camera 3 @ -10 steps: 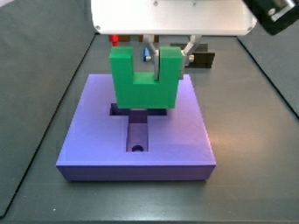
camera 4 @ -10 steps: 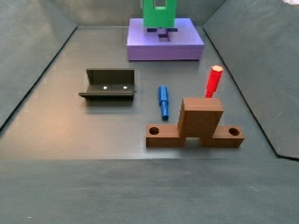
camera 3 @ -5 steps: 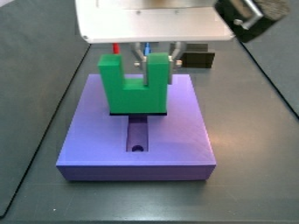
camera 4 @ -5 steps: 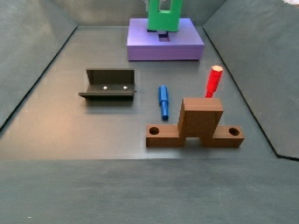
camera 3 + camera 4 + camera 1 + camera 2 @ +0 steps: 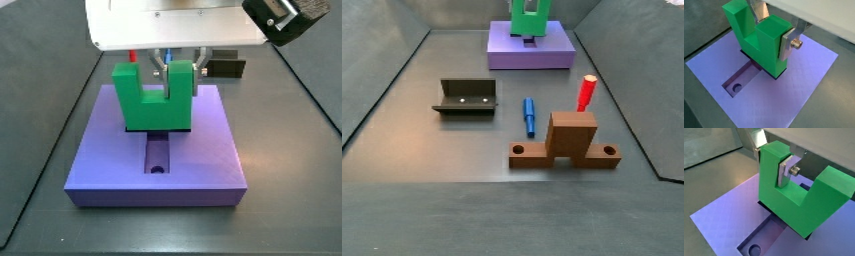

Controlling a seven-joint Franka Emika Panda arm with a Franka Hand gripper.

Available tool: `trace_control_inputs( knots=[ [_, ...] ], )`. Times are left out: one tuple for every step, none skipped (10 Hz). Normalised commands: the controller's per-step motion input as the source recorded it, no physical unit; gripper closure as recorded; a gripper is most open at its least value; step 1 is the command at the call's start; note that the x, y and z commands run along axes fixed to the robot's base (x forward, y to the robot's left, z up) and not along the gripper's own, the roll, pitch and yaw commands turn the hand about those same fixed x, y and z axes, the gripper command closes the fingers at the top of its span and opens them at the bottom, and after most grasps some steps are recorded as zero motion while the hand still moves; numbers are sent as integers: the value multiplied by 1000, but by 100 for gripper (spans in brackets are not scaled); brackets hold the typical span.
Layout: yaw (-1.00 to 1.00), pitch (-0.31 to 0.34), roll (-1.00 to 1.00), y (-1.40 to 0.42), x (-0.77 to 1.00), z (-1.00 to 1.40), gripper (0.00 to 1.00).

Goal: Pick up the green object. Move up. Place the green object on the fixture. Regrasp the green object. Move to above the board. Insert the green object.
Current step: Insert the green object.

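Green object [image 5: 151, 98] upright on board [image 5: 94, 150], base in the recess [image 5: 158, 158], prongs up. Pincer [image 5: 182, 72] over board, clamped on right prong; one finger [image 5: 789, 44] on its outer face, other in the notch. Looks stiff, light, smooth plastic; prong grip seems sound. Seating depth hidden. Fixture [image 5: 465, 96] well apart from board.

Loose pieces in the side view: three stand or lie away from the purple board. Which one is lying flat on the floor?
The blue peg lies flat; the red post and brown block stand upright. The gripper holds the green object on the board.
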Motion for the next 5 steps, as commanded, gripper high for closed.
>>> trace_control_inputs(
  knots=[
    [60, 0, 119, -26, 0, -74, 100],
    [34, 0, 107, -91, 0, -40, 100],
    [23, 9, 113, -77, 0, -54, 100],
    [26, 9, 104, -103, 14, -37, 100],
    [34, 13, 117, -91, 14, -63, 100]
  ],
)
